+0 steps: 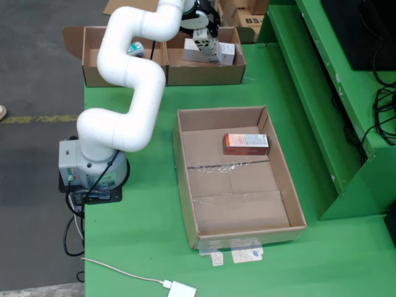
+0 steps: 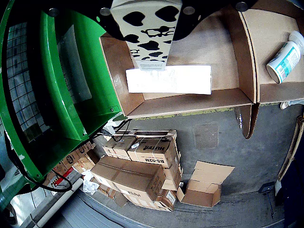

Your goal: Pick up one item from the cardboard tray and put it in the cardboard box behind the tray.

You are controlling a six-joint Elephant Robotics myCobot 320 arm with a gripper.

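Note:
The cardboard tray [image 1: 281, 185] lies mid-table with a red and white packet [image 1: 245, 143] in its far part. Behind it stand two cardboard boxes side by side. My gripper [image 1: 205, 38] hangs over the right box [image 1: 204, 75], shut on a white carton with black cow spots [image 1: 208, 47]. In the wrist view the cow-spot carton [image 2: 148, 33] hangs from the gripper [image 2: 147, 7] just above a flat white packet [image 2: 168, 79] lying on that box's floor [image 2: 223, 52]. The neighbouring box holds a white bottle [image 2: 284, 58] with a blue label, which is also in the overhead view [image 1: 135, 49].
Green shelving [image 1: 322, 93] runs along the table's right side, with black cables [image 1: 383, 117] beyond it. The arm's base [image 1: 93, 167] sits at the table's left edge. A white adapter [image 1: 181, 289] and cable lie at the front edge. Stacked cartons [image 2: 142, 171] stand on the floor behind.

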